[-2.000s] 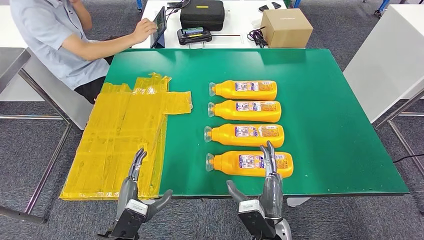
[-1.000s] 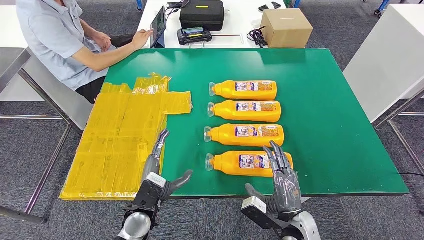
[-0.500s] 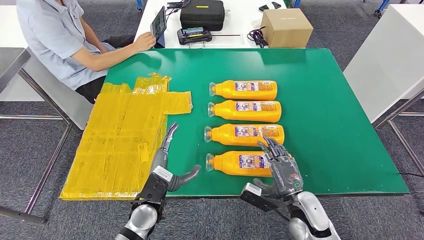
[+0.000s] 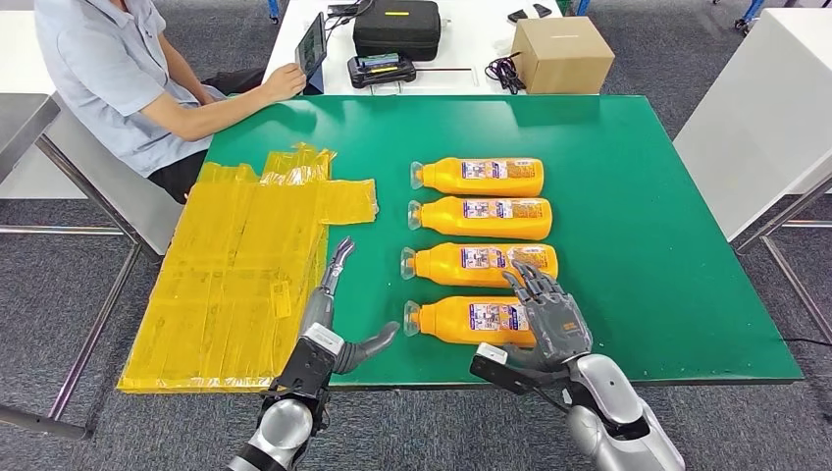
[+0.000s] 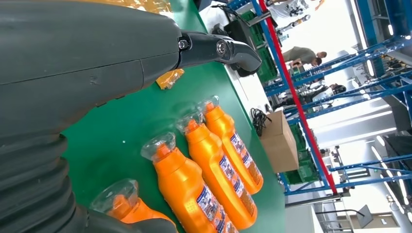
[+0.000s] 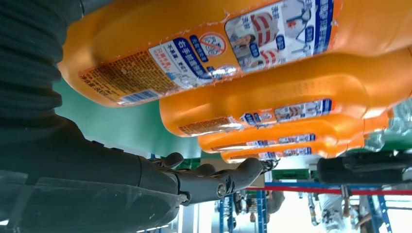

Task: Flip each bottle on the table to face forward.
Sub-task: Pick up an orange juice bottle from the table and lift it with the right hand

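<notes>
Several orange bottles lie in a row on the green table, caps to the left and back labels up. The nearest bottle lies close to the front edge. My right hand hovers over its base end with fingers spread and nothing in them; I cannot tell if it touches. In the right wrist view that bottle sits just off the hand. My left hand is open beside the bottle's cap, thumb pointing toward it. The left wrist view shows the hand and the row of bottles.
Yellow plastic sheets cover the table's left part, right beside my left hand. A person sits at the far left corner touching a tablet. A black case and a cardboard box stand on the white table behind.
My right hand has come down and moved forward over the nearest bottle's base, fingers spreading. My left hand has advanced onto the table toward the bottle's cap.
</notes>
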